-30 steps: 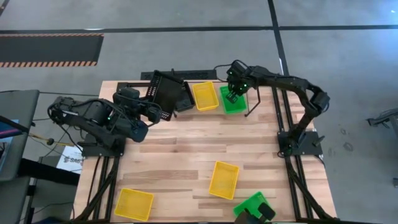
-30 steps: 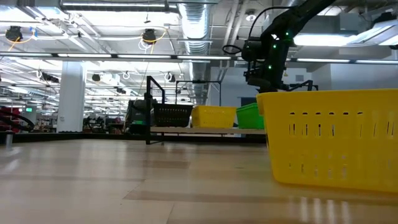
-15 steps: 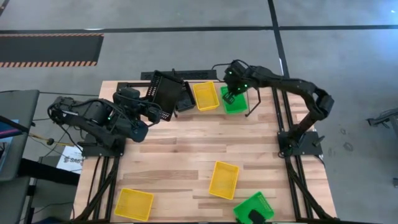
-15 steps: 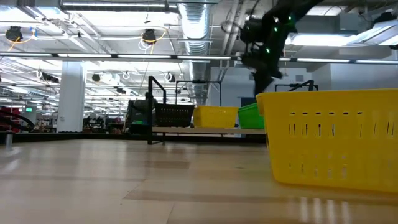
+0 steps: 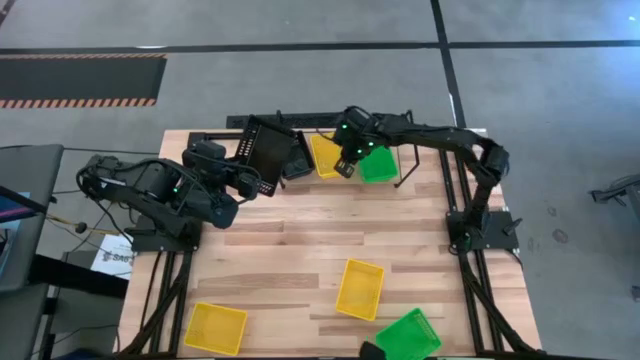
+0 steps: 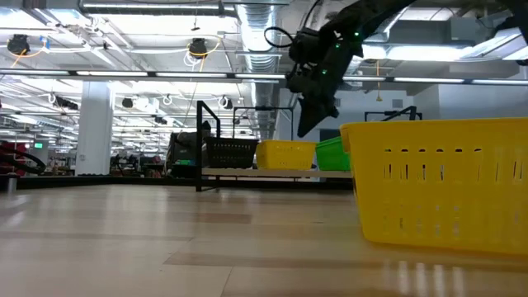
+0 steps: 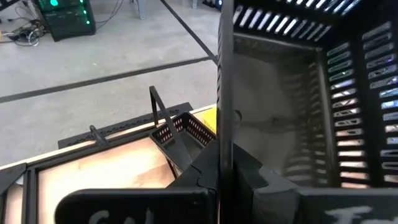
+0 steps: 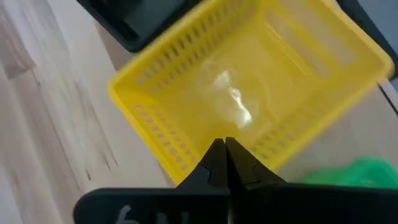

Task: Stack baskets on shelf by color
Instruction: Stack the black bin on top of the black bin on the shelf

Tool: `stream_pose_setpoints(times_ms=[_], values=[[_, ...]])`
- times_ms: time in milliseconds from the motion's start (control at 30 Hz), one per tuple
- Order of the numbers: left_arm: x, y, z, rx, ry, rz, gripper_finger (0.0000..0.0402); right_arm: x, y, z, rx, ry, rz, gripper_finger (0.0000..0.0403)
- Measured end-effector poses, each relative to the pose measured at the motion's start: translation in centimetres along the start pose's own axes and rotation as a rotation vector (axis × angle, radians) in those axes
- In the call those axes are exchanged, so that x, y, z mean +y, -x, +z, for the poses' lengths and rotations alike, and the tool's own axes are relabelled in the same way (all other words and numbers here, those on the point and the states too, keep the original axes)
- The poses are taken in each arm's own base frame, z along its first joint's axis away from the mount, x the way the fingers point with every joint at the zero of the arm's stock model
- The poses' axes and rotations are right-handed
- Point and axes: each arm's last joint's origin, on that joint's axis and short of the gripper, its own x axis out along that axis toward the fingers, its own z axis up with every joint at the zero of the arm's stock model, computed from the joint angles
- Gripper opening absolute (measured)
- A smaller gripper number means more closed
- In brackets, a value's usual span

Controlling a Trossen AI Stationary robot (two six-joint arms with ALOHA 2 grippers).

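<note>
A: From the high view, what was hard to make out?

B: The shelf (image 5: 285, 122) at the upper middle of the desk (image 5: 300, 240) was mostly covered by baskets and arms. The left gripper (image 5: 262, 186) held a black basket (image 5: 268, 148) tipped up on edge over the shelf's left end, with another black basket (image 5: 297, 165) just beside it. A green basket (image 5: 408, 334) at the bottom edge had a dark shape touching its lower left corner; I couldn't tell what it was.

A: And the change?

B: The right gripper (image 5: 345, 166) had swung left off the shelf's green basket (image 5: 377, 164) and sat over the lower right corner of the shelf's yellow basket (image 5: 326, 153). A second earlier it was above the green one.

A: Open room?

B: The middle of the desk was bare; two yellow baskets (image 5: 360, 288) (image 5: 216, 328) lay in the lower part, the second near the lower left corner.

A: The low view?

B: A near yellow basket (image 6: 437, 183) filled the right side, cut off by the frame. The right arm hung at upper centre above the far shelf row.

A: The left wrist view?

B: The gripper was clamped on the black basket's rim (image 7: 222, 87); the basket's inside (image 7: 292, 106) filled the right half.

A: The right wrist view?

B: Its fingers (image 8: 216, 158) met, pressed together with nothing between, above the yellow basket (image 8: 249, 99), whose upper right corner was cut off.
</note>
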Motion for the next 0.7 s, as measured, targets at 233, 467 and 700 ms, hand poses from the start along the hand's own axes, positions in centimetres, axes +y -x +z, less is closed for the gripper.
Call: stream_pose_setpoints(times_ms=[233,467,700], values=[[0.0,0.0,0.0,0.000,0.001,0.000,0.0000,0.7,-0.7,2.8,-0.030,0.046,0.009,0.0000],[0.0,0.0,0.0,0.001,0.002,0.000,0.0000,0.5,-2.8,3.0,0.055,0.064,0.001,0.0000],[0.0,0.0,-0.1,0.018,0.003,-0.005,0.0000,0.1,-3.9,2.0,0.164,0.090,-0.087,0.0000]])
